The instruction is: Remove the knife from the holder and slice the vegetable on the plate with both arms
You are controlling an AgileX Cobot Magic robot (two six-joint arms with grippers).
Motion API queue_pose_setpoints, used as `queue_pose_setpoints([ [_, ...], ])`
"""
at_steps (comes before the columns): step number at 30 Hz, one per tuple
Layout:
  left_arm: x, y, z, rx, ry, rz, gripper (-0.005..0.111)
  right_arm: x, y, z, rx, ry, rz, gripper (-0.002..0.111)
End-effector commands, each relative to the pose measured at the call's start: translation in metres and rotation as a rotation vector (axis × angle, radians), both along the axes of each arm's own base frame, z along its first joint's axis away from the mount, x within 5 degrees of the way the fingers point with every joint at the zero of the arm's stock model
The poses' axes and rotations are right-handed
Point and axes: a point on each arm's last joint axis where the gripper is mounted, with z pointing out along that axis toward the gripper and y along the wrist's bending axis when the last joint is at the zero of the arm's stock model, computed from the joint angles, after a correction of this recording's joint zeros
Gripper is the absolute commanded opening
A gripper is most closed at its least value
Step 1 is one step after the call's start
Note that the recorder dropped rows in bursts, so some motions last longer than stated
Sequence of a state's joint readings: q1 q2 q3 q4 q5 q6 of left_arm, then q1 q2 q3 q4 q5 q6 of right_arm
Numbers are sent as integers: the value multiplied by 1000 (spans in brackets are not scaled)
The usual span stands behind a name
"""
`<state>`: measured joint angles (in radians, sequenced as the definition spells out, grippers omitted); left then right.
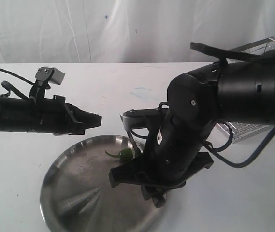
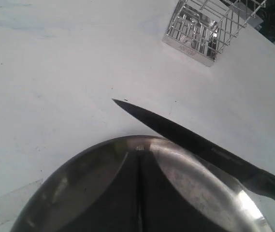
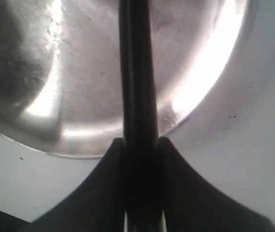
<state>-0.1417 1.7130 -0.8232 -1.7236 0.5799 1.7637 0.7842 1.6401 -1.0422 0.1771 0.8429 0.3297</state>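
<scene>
A green vegetable [image 1: 124, 154] is held in the plate [image 1: 69, 193]. The knife [image 3: 138, 96] is pinched by the right gripper [image 3: 139, 159] above the dish. The left gripper [image 1: 91, 120] is pressed together, empty.

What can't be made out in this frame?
- Knife edge against the vegetable: exterior view, right arm blocks the blade.
- Vegetable: absent from both wrist views.
- Holder: exterior view, mostly behind the right arm; left wrist view, cut off by the edge.
- Right claw: shut on the knife, handle end cut off.
- Left claw: closed, seemingly empty.
</scene>
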Motion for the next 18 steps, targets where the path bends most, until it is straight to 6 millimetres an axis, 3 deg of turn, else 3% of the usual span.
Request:
queue_pose_setpoints([
  [1,2,-1,0,12,-50,-24,0,5,7,-3,72,-1,-47,0],
  [9,6,-5,-5,-32,-32,-54,0,0,32,-27,93,18,-88,0],
  [18,6,-7,-7,-69,-11,-72,0,8,28,-33,49,-38,-161,0],
])
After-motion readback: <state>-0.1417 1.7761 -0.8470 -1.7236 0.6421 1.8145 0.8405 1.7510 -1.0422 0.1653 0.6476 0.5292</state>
